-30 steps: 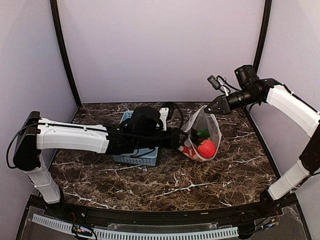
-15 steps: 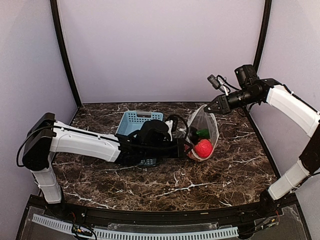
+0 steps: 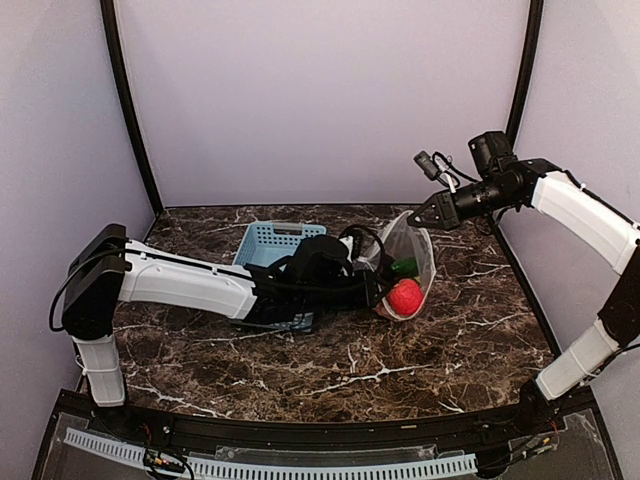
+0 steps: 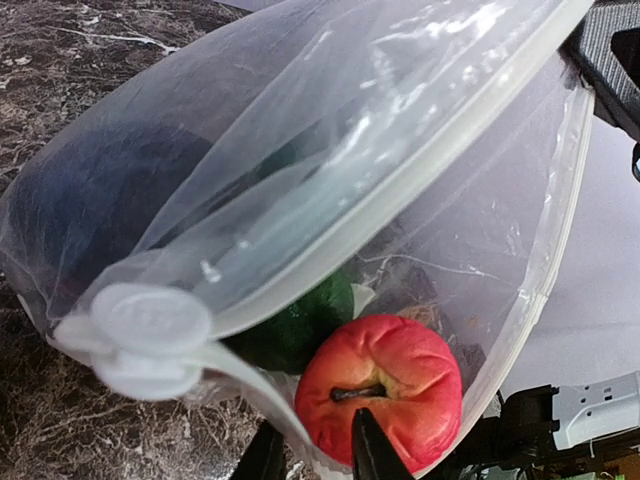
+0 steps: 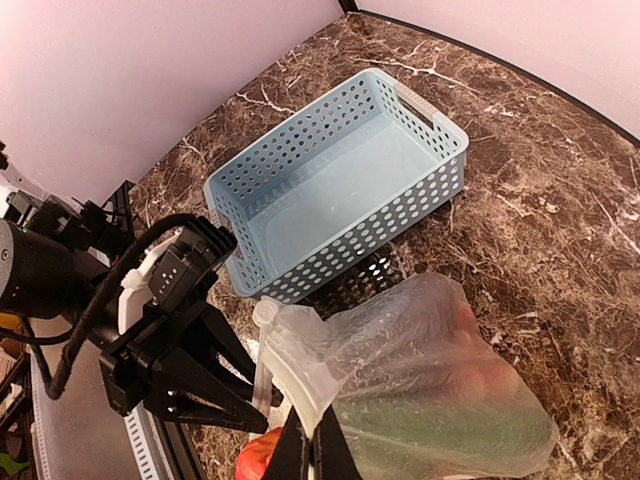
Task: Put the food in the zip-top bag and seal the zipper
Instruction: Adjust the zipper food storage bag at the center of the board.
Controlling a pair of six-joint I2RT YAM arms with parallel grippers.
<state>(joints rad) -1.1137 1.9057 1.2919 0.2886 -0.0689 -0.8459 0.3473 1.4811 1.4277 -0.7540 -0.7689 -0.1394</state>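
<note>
The zip-top bag hangs over the tabletop at the right rear, its bottom resting on or just above the marble. The food is inside it: a red piece at the bottom, a green piece just behind it, and a dark purple shape seen through the film. The light-blue basket beside the bag shows nothing in it, so the loading looks done.

Sealing is what is left. In the left wrist view the zipper gapes, its two strips apart, and the slider sits at one end of the mouth.

The right fingers are pinched together on the bag's upper edge and hold it up. The left fingers sit low against the bag's near side with only a narrow gap between them; whether they grip the film cannot be told.

The left arm lies across the basket's front. The mouth hangs slack from a single held point, which would likely make the slider hard to run.
</note>
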